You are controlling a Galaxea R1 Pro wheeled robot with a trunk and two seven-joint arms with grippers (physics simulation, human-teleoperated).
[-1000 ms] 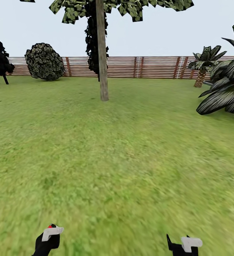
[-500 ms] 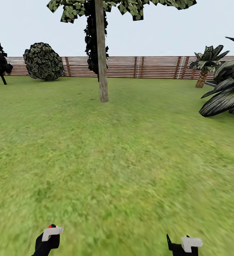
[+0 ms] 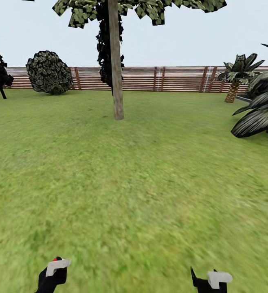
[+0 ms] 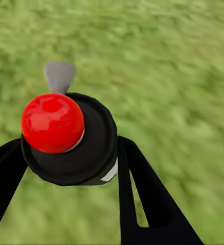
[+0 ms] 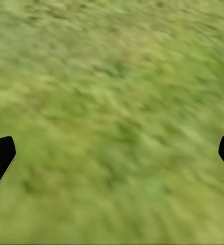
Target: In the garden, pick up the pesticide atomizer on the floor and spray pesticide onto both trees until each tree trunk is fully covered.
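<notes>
Two grippers sit low in your head view. Your left gripper has its black jaws closed against the pesticide atomizer, a round black body with a glossy red knob and a grey trigger tip. Your right gripper has its jaws spread wide with nothing but grass between them. Ahead, the floor is open, blurry green lawn up to an upright tree trunk, smooth mottled grey-brown. Striped palm fronds crowd the lawn's right edge. A round bush stands by the slatted reddish fence closing the far edge.
</notes>
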